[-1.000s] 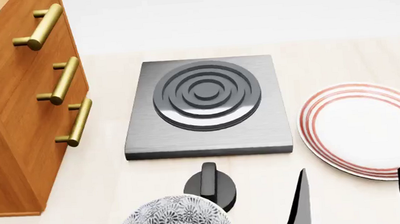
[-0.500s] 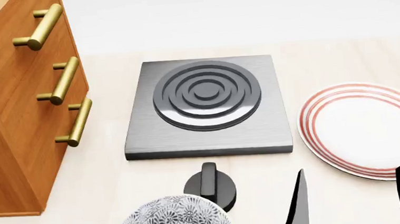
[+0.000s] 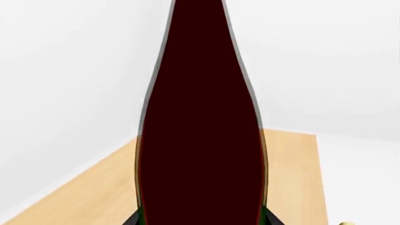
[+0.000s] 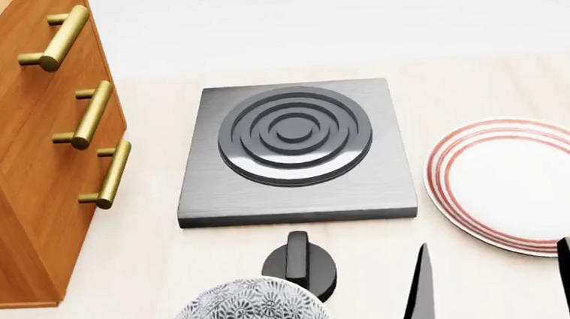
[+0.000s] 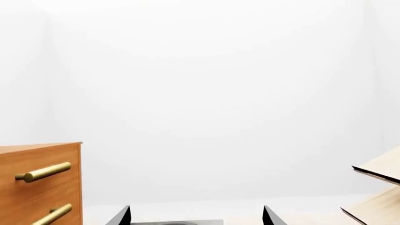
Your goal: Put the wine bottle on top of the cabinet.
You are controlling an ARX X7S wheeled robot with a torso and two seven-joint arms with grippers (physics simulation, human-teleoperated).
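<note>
White walls, pale tabletop. Wine bottle fills centre of the left wrist frame, clamped between left gripper jaws, apparently above cabinet top. Right gripper spread, empty. Carry step; next: lower, release.

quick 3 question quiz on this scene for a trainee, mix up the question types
1. True or false: the left gripper holds the bottle.
2. Multiple choice: what lies just right of the burner in the head view? A) a pan B) the striped plate C) a cup
3. Fill in: the cabinet shows three brass ____ in the head view.

Key
1. True; dark fingers flank its base in the left wrist view.
2. B.
3. Handles.
</note>
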